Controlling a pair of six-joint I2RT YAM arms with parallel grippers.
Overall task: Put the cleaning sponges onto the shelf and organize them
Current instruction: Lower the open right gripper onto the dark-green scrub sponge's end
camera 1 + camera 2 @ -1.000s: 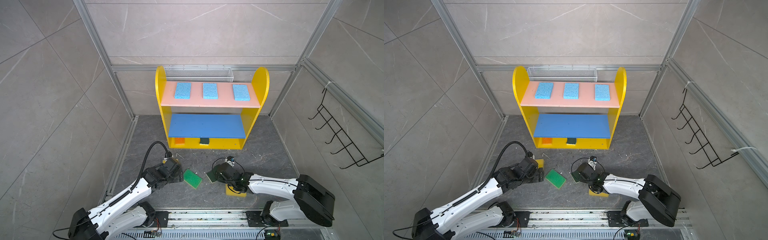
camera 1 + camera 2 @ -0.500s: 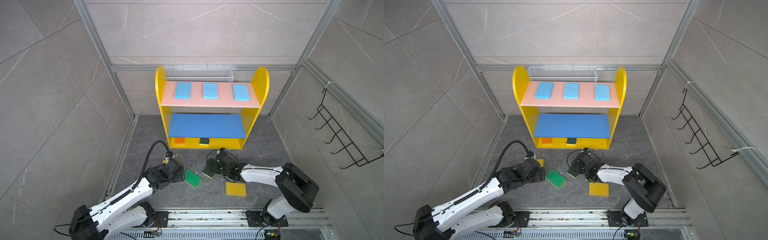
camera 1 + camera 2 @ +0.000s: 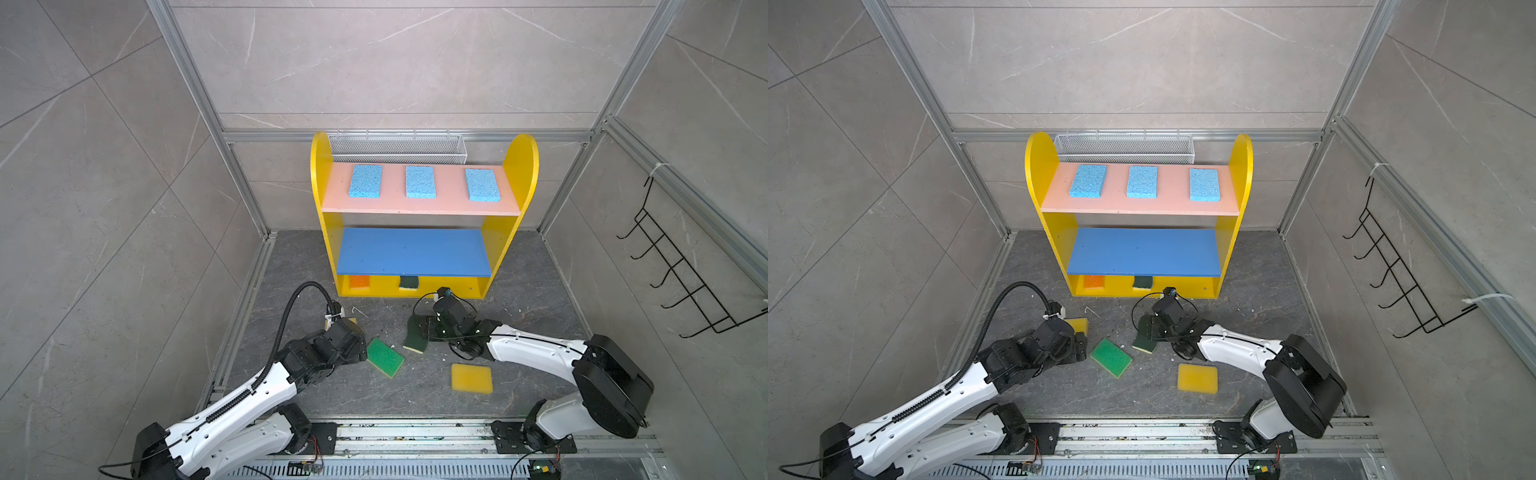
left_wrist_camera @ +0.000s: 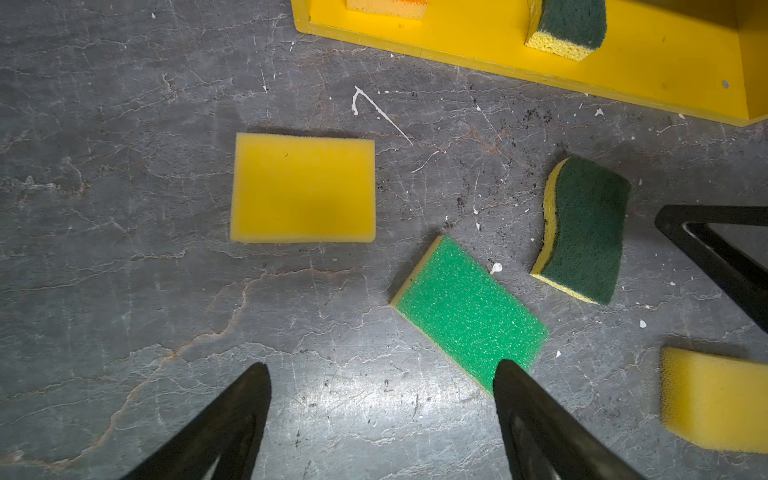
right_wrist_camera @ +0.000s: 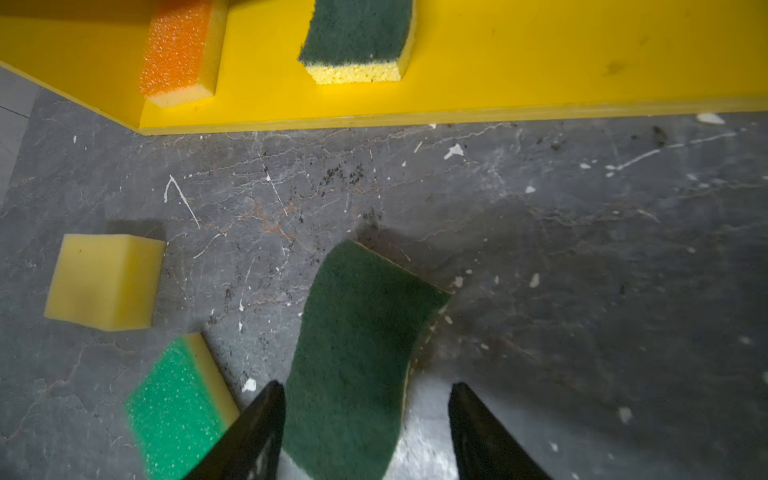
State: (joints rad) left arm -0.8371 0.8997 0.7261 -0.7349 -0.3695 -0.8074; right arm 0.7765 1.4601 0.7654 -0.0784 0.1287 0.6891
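Jaws of your right tool (image 5: 365,386) stand apart astride the dark-green scourer (image 5: 357,332), flat on the tabletop (image 5: 582,249) at lower centre; centre them before closing. Your left tool (image 4: 382,365) gapes empty beside the bright green sponge (image 4: 469,311). Beyond, aim for the bottom tier of the shelf (image 5: 540,62), beside the other scourer (image 5: 357,37).

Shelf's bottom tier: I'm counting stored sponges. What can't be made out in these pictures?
- Back of the bottom tier: both top views, hidden under the blue board; only the orange sponge and a scourer show.
- Yellow sponge near the left gripper: top view, mostly under the arm.
- Floor scourer: right wrist view, blurred, cut by the frame edge.
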